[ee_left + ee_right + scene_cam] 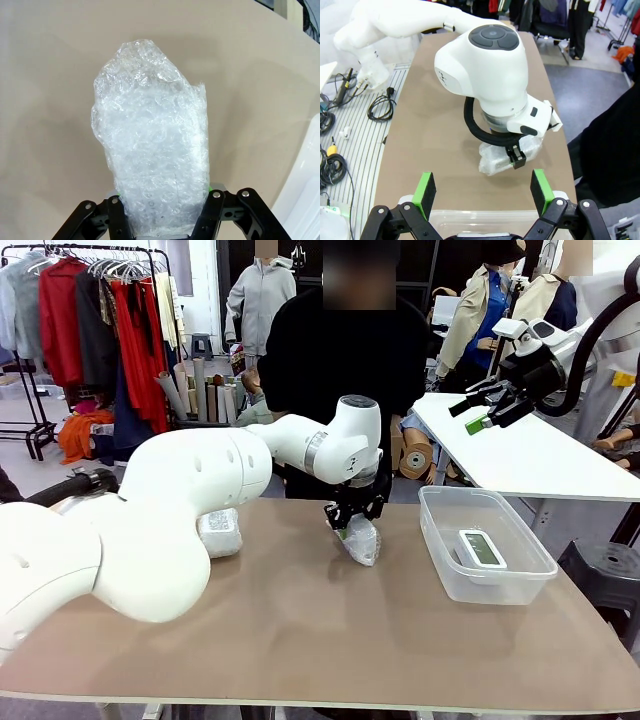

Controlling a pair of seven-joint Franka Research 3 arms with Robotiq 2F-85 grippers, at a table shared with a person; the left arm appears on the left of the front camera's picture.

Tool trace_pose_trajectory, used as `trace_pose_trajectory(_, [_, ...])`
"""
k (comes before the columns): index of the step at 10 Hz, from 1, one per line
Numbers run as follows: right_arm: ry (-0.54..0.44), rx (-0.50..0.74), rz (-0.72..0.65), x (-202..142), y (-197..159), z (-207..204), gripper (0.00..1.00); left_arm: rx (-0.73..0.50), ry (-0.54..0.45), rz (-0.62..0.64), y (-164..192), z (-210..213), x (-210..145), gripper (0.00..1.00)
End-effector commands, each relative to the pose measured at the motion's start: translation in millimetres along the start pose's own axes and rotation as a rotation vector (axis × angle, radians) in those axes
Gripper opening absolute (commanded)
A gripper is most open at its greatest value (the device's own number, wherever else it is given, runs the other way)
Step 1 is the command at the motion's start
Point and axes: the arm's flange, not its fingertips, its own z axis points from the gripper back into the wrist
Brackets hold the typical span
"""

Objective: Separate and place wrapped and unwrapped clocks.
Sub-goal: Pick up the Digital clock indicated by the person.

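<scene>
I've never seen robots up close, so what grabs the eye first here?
The big white left arm reaches across the brown table, its tool shut on a bubble-wrapped clock at mid-table. At the right, a bare white digital clock lies in a clear plastic tub, and the right tool hangs open high above.

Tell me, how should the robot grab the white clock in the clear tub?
Probably from straight above, pinching across its narrower width: the white clock lies face up in the tub, whose walls block a sideways reach.
</scene>
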Motion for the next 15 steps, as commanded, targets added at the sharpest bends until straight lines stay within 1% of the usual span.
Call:
trace_pose_trajectory(1, [-0.009, 0.000, 0.001, 1.4, 0.4, -0.6, 1.00, 0.051, 0.006, -0.033, -2.5, 14.3, -7.6, 0.00])
trace_pose_trajectory(3, [-0.009, 0.000, 0.001, 1.4, 0.4, -0.6, 1.00, 0.114, 0.011, -0.057, -1.8, 29.9, -16.2, 0.00])
trace_pose_trajectory(8, [-0.009, 0.000, 0.001, 1.4, 0.4, -0.6, 1.00, 0.171, -0.015, -0.124, 7.3, 87.4, -32.7, 0.00])
trace_pose_trajectory(10, [-0.009, 0.000, 0.001, 1.4, 0.4, -0.6, 1.00, 0.161, -0.028, -0.155, 16.7, 116.7, -35.4, 0.00])
trace_pose_trajectory(12, [-0.009, 0.000, 0.001, 1.4, 0.4, -0.6, 1.00, 0.129, -0.011, -0.220, 26.2, 148.4, -38.6, 0.00])
trace_pose_trajectory(15, [-0.009, 0.000, 0.001, 1.4, 0.4, -0.6, 1.00, 0.122, -0.044, -0.276, 38.4, 194.5, -39.5, 0.00])
